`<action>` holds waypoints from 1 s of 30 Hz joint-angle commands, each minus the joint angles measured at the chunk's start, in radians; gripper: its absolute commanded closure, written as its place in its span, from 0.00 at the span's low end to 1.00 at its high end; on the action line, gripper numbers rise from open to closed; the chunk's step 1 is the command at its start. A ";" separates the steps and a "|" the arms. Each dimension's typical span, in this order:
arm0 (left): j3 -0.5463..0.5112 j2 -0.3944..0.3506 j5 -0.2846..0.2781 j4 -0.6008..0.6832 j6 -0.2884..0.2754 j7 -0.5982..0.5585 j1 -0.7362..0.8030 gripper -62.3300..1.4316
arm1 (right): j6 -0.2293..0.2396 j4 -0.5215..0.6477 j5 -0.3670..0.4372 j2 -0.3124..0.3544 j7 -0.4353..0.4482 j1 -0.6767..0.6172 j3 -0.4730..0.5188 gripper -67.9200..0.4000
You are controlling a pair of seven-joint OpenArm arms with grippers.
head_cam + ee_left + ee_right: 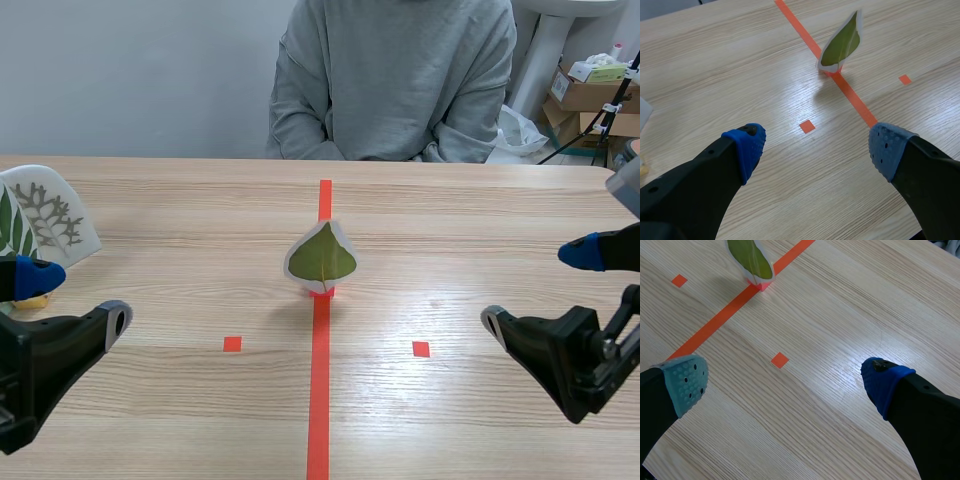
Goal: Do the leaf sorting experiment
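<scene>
The left claw (817,147) and right claw (785,381) gape; leaf card (322,258) stands ahead.

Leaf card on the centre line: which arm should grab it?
Right, marginally. The leaf card sits slightly nearer the open right gripper, though that gripper sees it only partly; the other leaf cards stand on the side of the left gripper, also open.

The seated person (395,80) is cut off above the shoulders. The side cards (50,215) run off the scene view's edge, and the right wrist view crops the standing leaf card (751,260)
</scene>
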 commanded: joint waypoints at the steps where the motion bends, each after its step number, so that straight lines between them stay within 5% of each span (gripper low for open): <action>1: -0.003 -0.003 -0.008 0.012 -0.001 -0.013 -0.003 0.27 | -0.003 0.003 0.013 0.006 0.014 0.014 0.003 0.07; 13: -0.003 -0.003 -0.008 0.012 -0.001 -0.013 -0.003 0.27 | -0.002 0.003 -0.078 0.014 -0.090 0.046 0.003 0.07; 17: -0.003 -0.003 0.003 0.011 -0.001 -0.013 -0.003 0.27 | -0.002 0.000 -0.079 0.104 -0.121 0.111 -0.021 0.07; 23: -0.003 -0.002 0.003 0.011 -0.001 -0.013 -0.003 0.27 | -0.002 -0.115 -0.039 0.275 -0.104 0.287 -0.145 0.07; 30: -0.003 0.023 0.052 0.011 0.000 -0.013 -0.003 0.27 | 0.003 -0.339 -0.031 0.299 -0.077 0.568 -0.365 0.07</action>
